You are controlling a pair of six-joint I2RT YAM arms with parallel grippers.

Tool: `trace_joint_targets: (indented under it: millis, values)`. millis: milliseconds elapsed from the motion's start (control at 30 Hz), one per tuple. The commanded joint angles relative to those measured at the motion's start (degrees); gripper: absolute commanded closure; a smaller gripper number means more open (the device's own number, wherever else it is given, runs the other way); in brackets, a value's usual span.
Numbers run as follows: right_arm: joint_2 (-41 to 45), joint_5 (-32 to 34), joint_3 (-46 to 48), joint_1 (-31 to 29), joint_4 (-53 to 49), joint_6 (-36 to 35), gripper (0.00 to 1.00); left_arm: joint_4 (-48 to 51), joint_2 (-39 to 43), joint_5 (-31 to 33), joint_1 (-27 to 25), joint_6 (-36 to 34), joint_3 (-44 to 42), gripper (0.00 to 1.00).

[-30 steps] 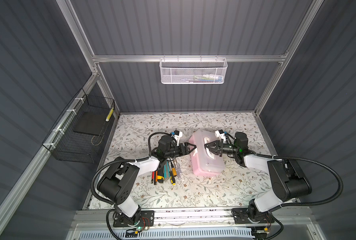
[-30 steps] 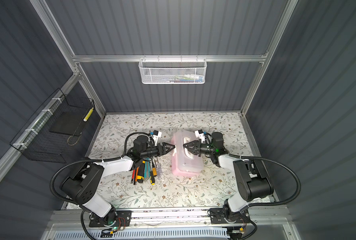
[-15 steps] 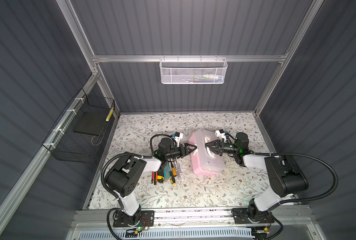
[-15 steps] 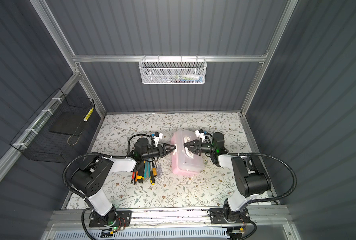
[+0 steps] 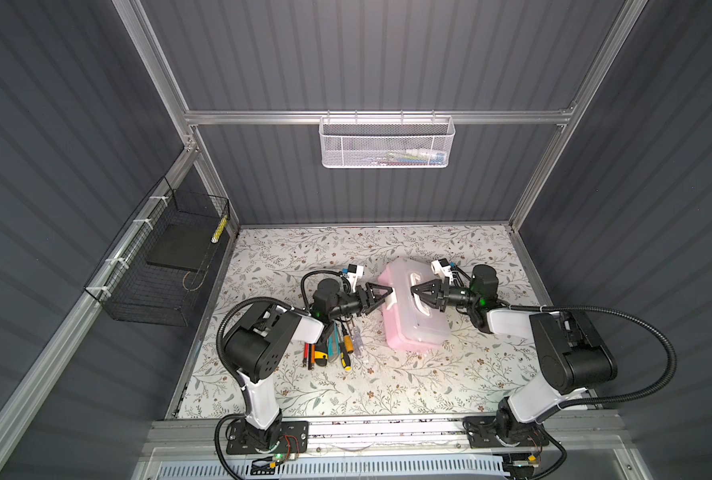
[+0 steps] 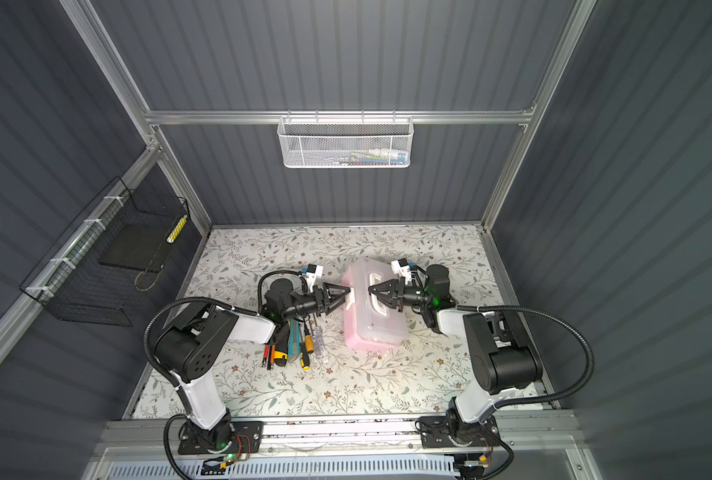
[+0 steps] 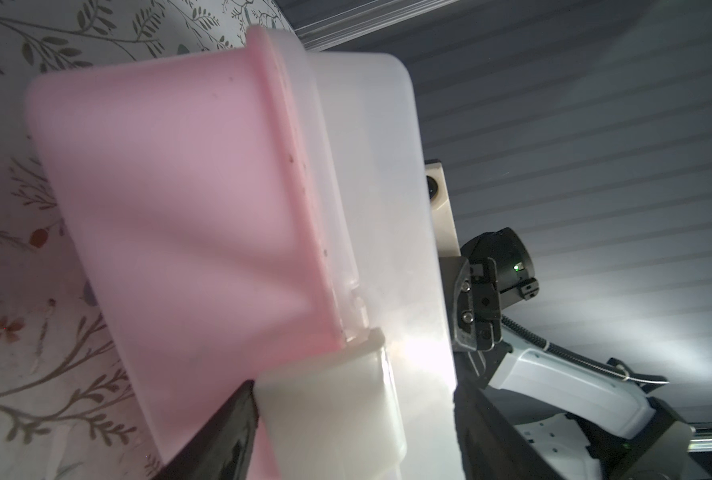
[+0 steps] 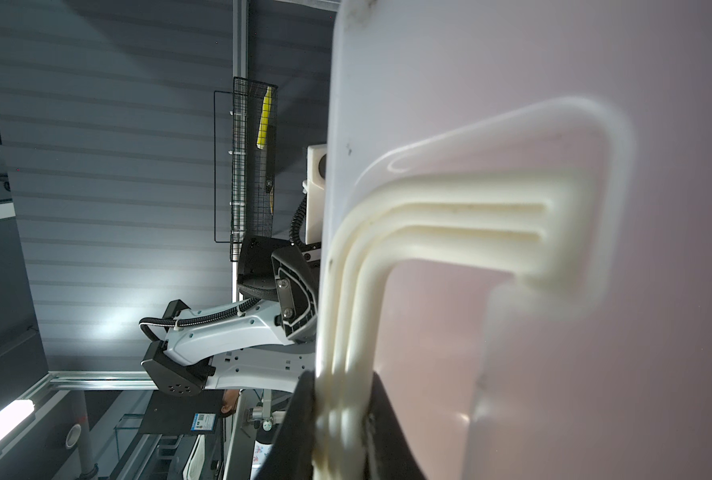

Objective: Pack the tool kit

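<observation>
The pink box [image 5: 412, 328] sits near the middle of the floral table [image 5: 346, 386] with its frosted lid [image 6: 381, 320] down. The loose tools [image 5: 337, 345] lie in a bunch just beside it, partly under the left forearm, so none of them look packed yet. The right gripper [image 5: 415, 297] is clenched on the white handle [image 8: 449, 216] on top of the lid. The left gripper [image 5: 381, 296] stands spread around the white latch [image 7: 329, 415], one finger against it and the other apparently clear of it. What worries me is the timing between the two. If the right arm pulls up on the handle before the latch is freed, I reckon the whole box comes up or tips towards the tools instead of the lid opening. The latch looks smooth and rounded, so a finger could skid off it and shove the light box sideways. The two sets of fingers are also near each other across the lid, and a careless move could knock them together.
</observation>
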State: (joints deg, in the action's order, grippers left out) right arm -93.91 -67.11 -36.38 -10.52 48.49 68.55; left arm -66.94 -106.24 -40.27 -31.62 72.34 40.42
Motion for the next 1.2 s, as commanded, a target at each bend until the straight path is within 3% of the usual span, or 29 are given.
trace_joint_targets:
  millis: [0, 233, 467, 567, 600, 700, 800, 900, 1033, 1167]
  values:
    - [-1.35, 2.13, 0.81, -0.49, -4.90, -5.80, 1.00, -15.82, -0.53, -4.29, -0.57, 6.96, 0.36, 0.26]
    - [0.99, 6.10, -0.86, -0.46, -18.38, -14.30, 1.00, -14.02, 1.95, -4.79, 0.45, 6.93, -0.35, 0.26]
    - [0.59, 9.99, -2.18, -0.55, -24.27, -17.64, 1.00, -5.88, 5.45, -4.53, 1.81, 1.97, -2.10, 0.26]
    - [1.94, 13.02, -3.00, -0.64, -28.21, -19.63, 1.00, 6.78, 8.80, -2.42, 2.76, -5.27, -2.67, 0.25]
    - [2.51, 14.13, -3.59, -0.74, -30.32, -20.74, 1.00, 15.29, 10.72, -0.86, 2.87, -10.02, -2.16, 0.24]
    - [4.01, 18.21, -6.11, -1.48, -37.97, -24.67, 1.00, 42.65, 17.29, 9.27, 2.79, -26.07, 1.60, 0.21]
    - [5.80, 26.83, -9.74, -3.72, -49.07, -30.26, 1.00, 56.79, 21.73, 18.49, 2.93, -34.16, 4.78, 0.17]
    - [6.72, 37.72, -13.41, -7.41, -58.01, -33.64, 1.00, 64.28, 22.49, 24.12, 2.96, -38.64, 8.41, 0.16]
    - [5.90, 51.39, -17.15, -11.60, -65.81, -36.13, 1.00, 66.18, 19.86, 25.42, 2.89, -39.20, 10.13, 0.16]
    - [5.25, 50.42, -15.62, -11.90, -63.05, -35.86, 1.00, 64.62, 18.30, 23.86, 2.35, -37.62, 9.19, 0.16]
